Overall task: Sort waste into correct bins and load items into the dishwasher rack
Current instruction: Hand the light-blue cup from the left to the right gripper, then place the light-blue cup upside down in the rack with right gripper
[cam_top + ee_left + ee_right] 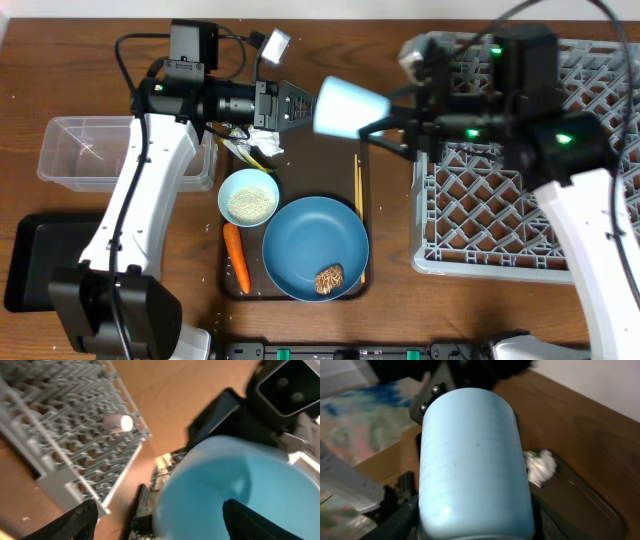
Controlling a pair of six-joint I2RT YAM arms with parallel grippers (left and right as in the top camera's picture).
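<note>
The light blue cup (350, 107) hangs sideways in the air above the serving tray, between the two arms. My right gripper (385, 125) is shut on it, and in the right wrist view the cup (470, 460) fills the gap, touching both fingers (395, 520). My left gripper (300, 105) stands open at the cup's mouth. In the left wrist view the cup's blue inside (235, 480) lies between the spread fingers (250, 520). The grey dishwasher rack (500, 220) is on the right, with a pink cup (118, 422) in it.
On the brown serving tray (232, 290) lie a blue plate (310, 235) with a brown food piece (329, 279), a light blue bowl of rice (248, 197), a carrot (236, 256), chopsticks (357, 190) and crumpled tissue (265, 140). The clear tub (90, 150) and black tray (30, 260) are at the left.
</note>
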